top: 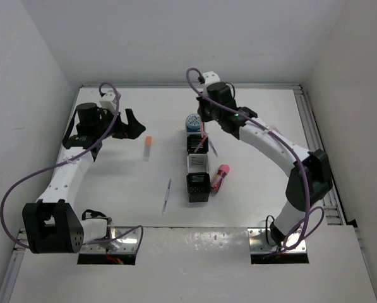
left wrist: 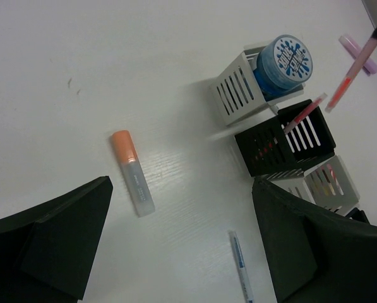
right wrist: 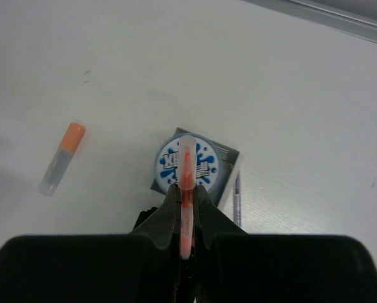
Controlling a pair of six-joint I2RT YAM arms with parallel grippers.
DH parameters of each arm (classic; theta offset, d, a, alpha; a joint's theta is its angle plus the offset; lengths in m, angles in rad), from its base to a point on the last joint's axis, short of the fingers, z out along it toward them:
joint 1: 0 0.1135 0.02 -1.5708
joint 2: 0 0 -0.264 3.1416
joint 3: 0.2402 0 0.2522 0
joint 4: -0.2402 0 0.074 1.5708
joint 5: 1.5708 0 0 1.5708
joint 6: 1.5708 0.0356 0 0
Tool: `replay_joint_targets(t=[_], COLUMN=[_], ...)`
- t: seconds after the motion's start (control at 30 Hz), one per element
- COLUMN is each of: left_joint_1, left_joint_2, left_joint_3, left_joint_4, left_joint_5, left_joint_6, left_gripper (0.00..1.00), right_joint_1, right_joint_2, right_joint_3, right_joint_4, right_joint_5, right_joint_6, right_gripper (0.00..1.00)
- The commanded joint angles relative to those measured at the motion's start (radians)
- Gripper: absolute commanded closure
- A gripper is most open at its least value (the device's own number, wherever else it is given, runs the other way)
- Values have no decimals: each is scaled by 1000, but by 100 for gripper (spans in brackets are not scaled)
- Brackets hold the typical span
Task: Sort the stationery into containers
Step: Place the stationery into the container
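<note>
1. Right gripper (right wrist: 187, 192): clenched on thin translucent pink-red pen (right wrist: 187, 158), above joined row of 4 square slotted cups, black and white (left wrist: 235, 95).
2. Left gripper (left wrist: 175, 252): spread wide, empty, over white orange-capped stick (left wrist: 132, 172) lying beside the cups.

Hazard: the pen seems aligned with the black cup next to the round blue-and-white roll (left wrist: 289, 58) filling the end cup. Dropped on the roll, it would likely glance off.

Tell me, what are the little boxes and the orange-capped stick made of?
The white box and black box look like hard plastic: thin stiff walls with neat cut slots and a dull finish. The stick is probably plastic too, with a cloudy see-through body and a smooth orange cap.
</note>
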Motion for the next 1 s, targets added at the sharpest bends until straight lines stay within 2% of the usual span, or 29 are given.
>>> replay_joint_targets(t=[0.0, 0.17, 0.47, 0.67, 0.7, 0.8, 0.83, 0.87, 0.93, 0.97], left_joint_1=[15, 16, 10, -51, -56, -90, -119, -137, -203, -228], left_joint_2=[-47, -55, -186, -230, -236, -245, -246, -246, -237, -231], left_joint_3=[2, -30, -217, -277, -285, -327, -337, -344, -352, -349], left_joint_4=[-6, -58, -66, -106, -103, -69, -64, -52, -59, -66], left_joint_5=[9, 20, 63, 49, 49, 41, 16, 0, -70, -105], left_joint_6=[22, 13, -39, -82, -92, -134, -142, -151, -133, -128], left_gripper=[2, 10, 11, 10, 9, 8, 12, 14, 23, 25], right_joint_1=[45, 85, 146, 155, 165, 169, 169, 168, 154, 154], right_joint_2=[11, 24, -4, -31, -39, -45, -44, -44, -51, -58], right_joint_3=[39, -1, -157, -203, -211, -227, -225, -213, -194, -190], right_joint_4=[71, 80, 181, 181, 185, 192, 186, 168, 125, 113], right_joint_5=[58, 84, 196, 218, 212, 192, 198, 199, 198, 193], right_joint_6=[-42, -45, -69, -21, -24, -48, -55, -53, -39, -30], right_gripper=[100, 100, 100, 100, 98, 75, 70, 60, 49, 49])
